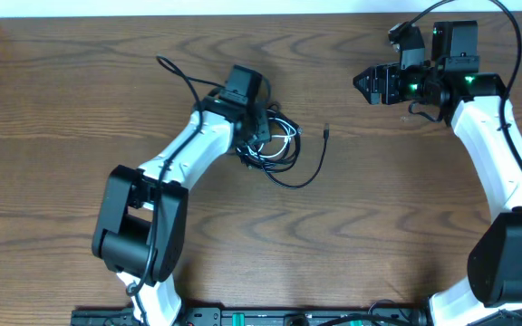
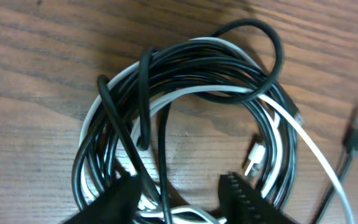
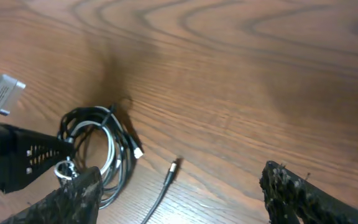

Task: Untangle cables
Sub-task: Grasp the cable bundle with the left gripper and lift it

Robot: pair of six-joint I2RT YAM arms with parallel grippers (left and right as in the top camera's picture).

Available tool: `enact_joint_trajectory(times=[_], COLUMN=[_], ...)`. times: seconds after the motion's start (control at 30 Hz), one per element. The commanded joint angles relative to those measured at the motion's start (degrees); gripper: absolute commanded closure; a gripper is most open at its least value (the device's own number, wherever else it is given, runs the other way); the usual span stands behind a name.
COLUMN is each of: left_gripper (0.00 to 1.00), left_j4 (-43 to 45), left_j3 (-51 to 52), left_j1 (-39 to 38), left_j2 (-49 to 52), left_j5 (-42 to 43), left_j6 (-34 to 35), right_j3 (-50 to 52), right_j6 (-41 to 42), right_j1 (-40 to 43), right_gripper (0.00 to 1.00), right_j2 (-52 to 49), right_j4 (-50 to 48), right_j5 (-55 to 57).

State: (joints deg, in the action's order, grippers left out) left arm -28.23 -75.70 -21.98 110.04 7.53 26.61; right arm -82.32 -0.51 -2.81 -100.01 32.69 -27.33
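The black cable [image 1: 299,177] and the white cable [image 1: 285,138] lie coiled together in one tangled bundle on the table. In the left wrist view the black cable [image 2: 229,74] loops over and under the white cable [image 2: 309,149]. My left gripper [image 2: 179,199] is open, low over the near side of the coil, with strands between its fingers; it also shows in the overhead view [image 1: 259,136]. A black plug end [image 1: 326,132] lies to the right of the coil and shows in the right wrist view [image 3: 173,167]. My right gripper [image 3: 179,193] is open and empty, raised at the far right [image 1: 367,83].
The wooden table [image 1: 80,91] carries the cable bundle. A thicker black arm wire [image 1: 175,71] runs from the left wrist toward the back left. The right arm's wire arcs above its wrist [image 1: 512,27].
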Motion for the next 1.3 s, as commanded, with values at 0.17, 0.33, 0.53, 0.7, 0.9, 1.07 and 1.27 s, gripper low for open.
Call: enact_joint_trajectory(times=[0.17, 0.33, 0.53, 0.7, 0.9, 1.07, 1.27], left_gripper=[0.67, 0.79, 0.93, 0.93, 0.92, 0.92, 0.92], left_j4=[0.6, 1.8, 2.0, 1.9, 2.2, 2.3, 5.0], left_j3=[-0.6, -0.6, -0.7, -0.7, -0.7, -0.7, -0.7], left_j1=[-0.5, -0.5, -0.5, -0.5, -0.5, -0.5, 1.1], left_j2=[4.1, 6.0, 3.9, -4.5, -13.9, -16.8, -17.0], left_j5=[-9.0, -9.9, -9.4, -4.5, 6.7, 17.2, 30.2], left_j6=[7.4, 8.2, 8.2, 8.0, 7.9, 3.6, 0.8], right_j3=[-1.1, -1.1, -1.1, -1.1, -1.1, -1.1, -1.1], right_j6=[0.3, 0.3, 1.6, 4.3, 4.8, 5.2, 5.2], right_j1=[-0.5, -0.7, -0.7, -0.8, -2.5, -4.8, -7.5], right_gripper=[0.22, 0.23, 0.23, 0.23, 0.26, 0.27, 0.27], right_j2=[-0.5, -0.5, -0.5, -0.5, -0.5, -0.5, -0.5], right_j4=[-0.3, -0.3, -1.7, -4.5, -6.6, -7.4, -7.3], right_j5=[1.3, 1.3, 1.3, 1.3, 1.3, 1.3, 1.3])
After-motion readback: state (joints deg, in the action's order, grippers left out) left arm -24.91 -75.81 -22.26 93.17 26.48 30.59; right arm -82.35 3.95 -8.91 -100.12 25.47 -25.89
